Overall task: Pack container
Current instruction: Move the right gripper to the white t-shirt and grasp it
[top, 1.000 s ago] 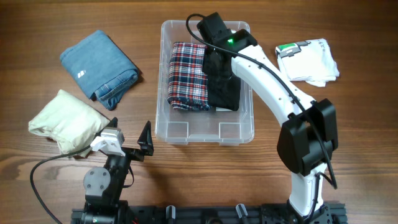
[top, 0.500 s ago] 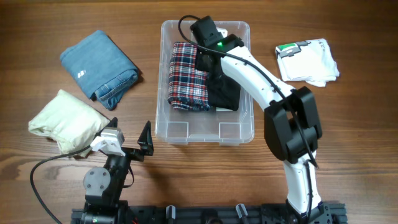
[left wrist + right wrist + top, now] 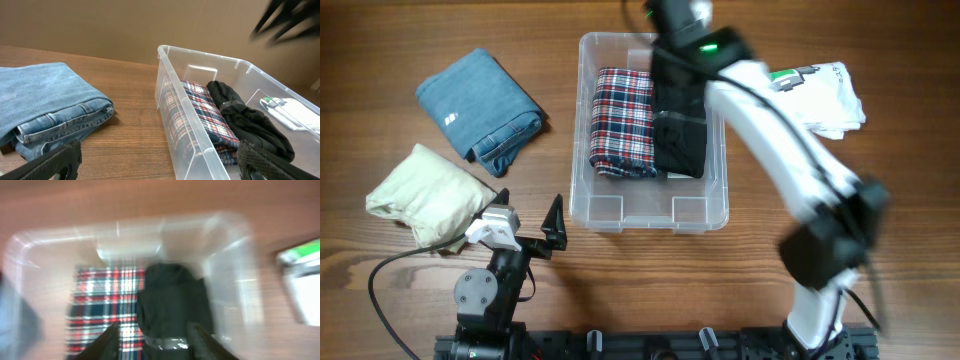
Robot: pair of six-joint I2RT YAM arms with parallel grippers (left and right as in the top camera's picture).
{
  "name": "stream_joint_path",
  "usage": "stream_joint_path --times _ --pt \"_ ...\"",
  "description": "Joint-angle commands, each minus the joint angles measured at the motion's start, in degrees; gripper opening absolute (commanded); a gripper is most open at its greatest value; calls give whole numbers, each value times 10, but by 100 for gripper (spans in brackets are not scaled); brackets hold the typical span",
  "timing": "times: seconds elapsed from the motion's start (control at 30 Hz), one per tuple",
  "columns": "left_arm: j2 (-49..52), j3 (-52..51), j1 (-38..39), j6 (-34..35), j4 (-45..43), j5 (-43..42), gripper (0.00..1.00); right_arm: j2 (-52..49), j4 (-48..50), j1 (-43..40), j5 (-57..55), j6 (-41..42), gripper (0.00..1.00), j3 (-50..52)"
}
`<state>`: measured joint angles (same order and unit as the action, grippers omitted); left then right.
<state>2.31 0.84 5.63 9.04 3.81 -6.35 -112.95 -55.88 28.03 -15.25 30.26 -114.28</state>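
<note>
Across the full overhead frame runs the wooden desk, and sweeping over it from the lower right to the top centre comes the white right arm, blurred. The container sits in the upper centre of the frame, flat on the desk. Two folded pieces lie side by side in it, touching: a plaid cloth on the left half and a black garment on the right. Folded jeans lie at the upper left, and a cream bundle sits below them at the left edge. A white packet lies at the upper right, beside the container. At the lower left, the left end effector has its fingers spread wide and holds nothing. The right end effector hangs over the container, fingers apart and empty, with the black garment under them.
</note>
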Motion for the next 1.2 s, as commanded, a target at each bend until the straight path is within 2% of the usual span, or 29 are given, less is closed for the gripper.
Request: stream_joint_path --times 0.0,0.03,0.13,0.33,0.4,0.6,0.8,1.0,1.17 --pt "0 -5 3 -9 -2 -5 100 115 -40 -51 -49 0 72 -25" --pt "0 -5 3 -9 -2 -5 100 132 -53 -67 -49 2 77 -25" --pt "0 -5 3 -9 -2 -5 100 164 -99 -125 -43 26 81 -25" --pt "0 -5 3 -9 -2 -5 100 148 -156 -253 47 34 90 3" --pt "0 -5 3 -9 -2 -5 100 137 -159 -283 75 50 99 23" --pt "0 -5 3 -9 -2 -5 100 103 -134 -364 217 84 100 102" --pt "0 -5 3 -9 -2 -5 100 94 -52 -426 309 151 100 222" --pt "0 -5 3 -9 -2 -5 100 94 108 -453 395 192 100 363" --pt "0 -5 3 -9 -2 -5 100 93 190 -454 398 218 100 440"
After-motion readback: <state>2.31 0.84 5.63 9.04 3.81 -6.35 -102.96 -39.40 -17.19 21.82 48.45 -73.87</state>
